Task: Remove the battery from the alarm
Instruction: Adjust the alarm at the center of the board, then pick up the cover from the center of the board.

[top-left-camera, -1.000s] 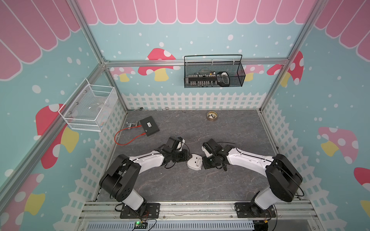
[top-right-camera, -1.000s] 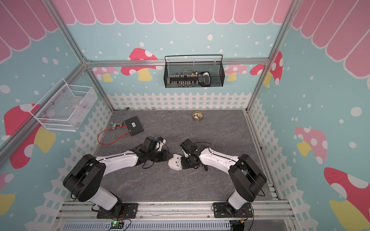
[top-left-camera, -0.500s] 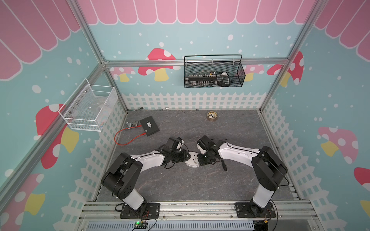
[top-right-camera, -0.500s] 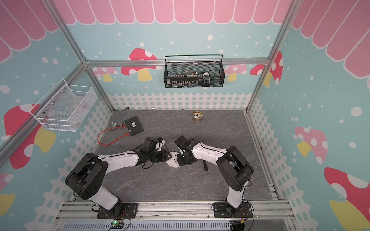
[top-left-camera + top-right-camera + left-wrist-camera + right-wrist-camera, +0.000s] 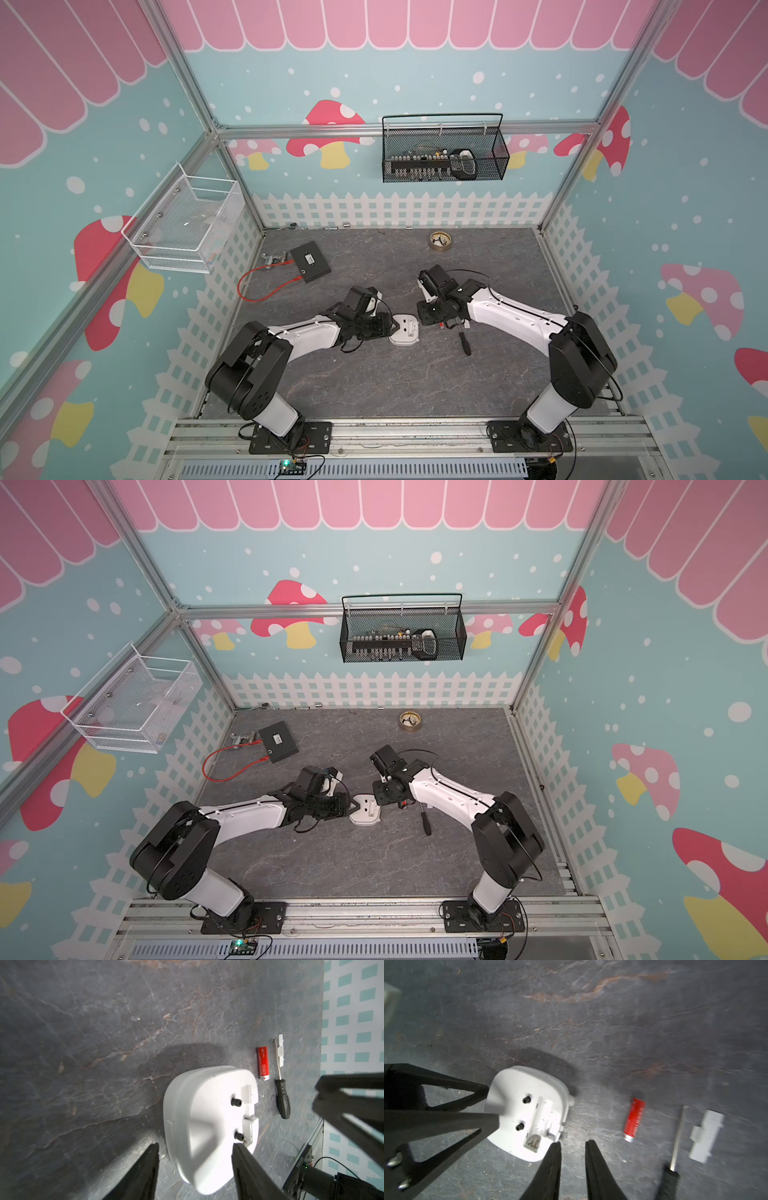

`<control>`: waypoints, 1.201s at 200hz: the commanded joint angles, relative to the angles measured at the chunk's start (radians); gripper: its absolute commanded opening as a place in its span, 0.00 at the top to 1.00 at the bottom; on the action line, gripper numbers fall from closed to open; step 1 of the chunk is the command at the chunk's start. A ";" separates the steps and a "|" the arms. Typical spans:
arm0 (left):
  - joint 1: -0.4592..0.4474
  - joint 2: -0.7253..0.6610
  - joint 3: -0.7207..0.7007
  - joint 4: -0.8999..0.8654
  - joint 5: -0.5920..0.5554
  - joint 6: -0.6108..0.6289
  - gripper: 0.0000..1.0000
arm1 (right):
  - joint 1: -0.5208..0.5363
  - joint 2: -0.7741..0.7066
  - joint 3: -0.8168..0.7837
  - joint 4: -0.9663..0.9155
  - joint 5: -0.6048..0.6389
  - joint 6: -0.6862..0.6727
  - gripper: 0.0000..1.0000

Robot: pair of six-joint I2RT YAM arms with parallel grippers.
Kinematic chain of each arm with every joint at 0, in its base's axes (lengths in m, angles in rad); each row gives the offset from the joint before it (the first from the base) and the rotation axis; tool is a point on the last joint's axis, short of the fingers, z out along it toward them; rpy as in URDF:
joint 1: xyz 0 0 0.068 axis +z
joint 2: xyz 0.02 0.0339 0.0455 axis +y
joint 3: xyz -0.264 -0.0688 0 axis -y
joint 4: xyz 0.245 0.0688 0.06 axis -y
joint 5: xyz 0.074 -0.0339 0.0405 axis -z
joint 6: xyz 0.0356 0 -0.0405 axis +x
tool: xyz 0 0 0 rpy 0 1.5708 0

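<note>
The white alarm (image 5: 405,331) lies face down on the grey table, its open back compartment (image 5: 538,1126) empty with a spring showing. The red battery (image 5: 634,1119) lies loose on the table beside the alarm, also seen from the left wrist (image 5: 263,1064). My left gripper (image 5: 195,1145) is open. One of its fingers (image 5: 239,1153) hangs over the alarm's back, the other stands apart on the table side. My right gripper (image 5: 573,1141) stands slightly open over bare table just off the alarm's compartment edge, with nothing between its fingers.
A black-handled screwdriver (image 5: 463,343) and a small white compartment cover (image 5: 706,1136) lie just past the battery. A brass-rimmed disc (image 5: 440,241) sits at the back. A black box (image 5: 311,262) with a red cable lies back left. Wire baskets (image 5: 444,153) hang on the walls.
My right gripper has risen and moved toward the back of the table, off the alarm, and its jaws have parted a little. The left gripper's jaws have spread wider at the alarm.
</note>
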 commanded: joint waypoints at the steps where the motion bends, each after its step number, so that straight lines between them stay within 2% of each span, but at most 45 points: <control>1: 0.007 -0.069 0.025 -0.044 -0.035 0.009 0.32 | -0.082 -0.078 -0.058 -0.107 0.114 -0.033 0.73; 25: 0.012 -0.116 0.047 -0.076 -0.047 0.013 0.30 | -0.169 -0.084 -0.113 -0.107 0.118 -0.076 0.73; 48: 0.012 -0.137 0.054 -0.095 -0.050 0.017 0.30 | -0.198 -0.027 -0.119 -0.078 0.089 -0.111 0.75; 107: 0.023 -0.183 0.042 -0.126 -0.054 0.021 0.30 | -0.236 0.120 -0.088 -0.017 0.080 -0.144 0.76; 179: 0.032 -0.175 0.048 -0.134 -0.048 0.028 0.31 | -0.270 0.183 -0.082 0.022 0.054 -0.175 0.76; 222: 0.034 -0.173 0.048 -0.133 -0.050 0.026 0.31 | -0.279 0.196 -0.092 0.028 0.046 -0.176 0.83; 240: 0.034 -0.177 0.048 -0.133 -0.049 0.026 0.31 | -0.280 0.188 -0.095 0.030 0.045 -0.173 0.89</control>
